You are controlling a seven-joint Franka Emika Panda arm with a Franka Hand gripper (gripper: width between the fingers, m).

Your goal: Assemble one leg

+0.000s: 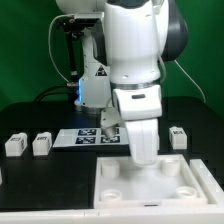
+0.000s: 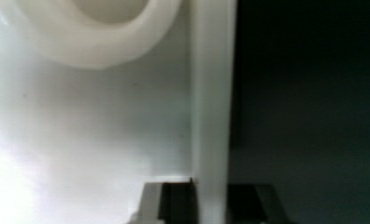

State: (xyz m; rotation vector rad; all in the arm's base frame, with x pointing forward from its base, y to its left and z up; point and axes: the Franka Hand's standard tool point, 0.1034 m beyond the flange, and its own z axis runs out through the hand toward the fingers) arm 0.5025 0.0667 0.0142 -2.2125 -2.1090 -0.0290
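The large white square panel (image 1: 150, 182) with round corner sockets lies at the front of the table. My gripper (image 1: 143, 160) reaches down onto the panel's far edge. In the wrist view the panel's thin edge wall (image 2: 208, 100) runs straight between my two dark fingers (image 2: 171, 203), which press against it on both sides. My gripper (image 2: 208, 203) is shut on that edge. One round socket (image 2: 111, 30) shows nearby on the panel face. Small white legs with markers stand on the table: two at the exterior view's left (image 1: 14, 145) (image 1: 41, 144) and one at its right (image 1: 178, 137).
The marker board (image 1: 85, 137) lies flat behind the panel, partly hidden by my arm. The table top is black. My arm's white body with a blue light (image 1: 78, 92) is at the back.
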